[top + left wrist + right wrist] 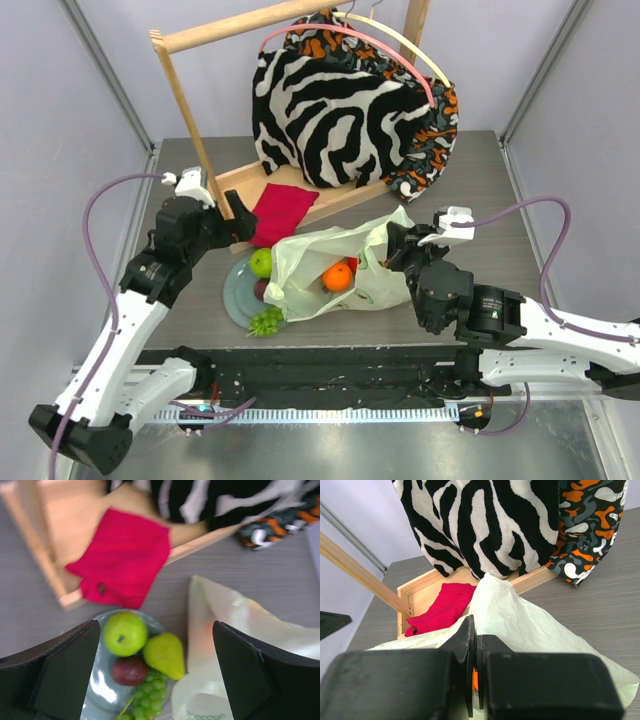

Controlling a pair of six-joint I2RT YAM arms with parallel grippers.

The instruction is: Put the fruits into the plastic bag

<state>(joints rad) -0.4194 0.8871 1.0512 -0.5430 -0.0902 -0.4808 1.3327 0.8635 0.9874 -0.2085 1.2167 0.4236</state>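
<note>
Clamped on the pale-green crinkly plastic bag (520,625), the right gripper (474,640) apparently props its mouth open while the left gripper (156,645) hovers, jaws spread, over the round green toy apple (124,633).

Grey table (485,190), pale lilac walls (500,50), wooden rack (240,24) behind.

The pale-green, crinkly plastic bag (385,285) lies crumpled with its mouth open, an orange (338,276) inside. Just left cluster a green apple (124,633), pear (165,654), dark plum (129,670) and grapes (150,690).
</note>
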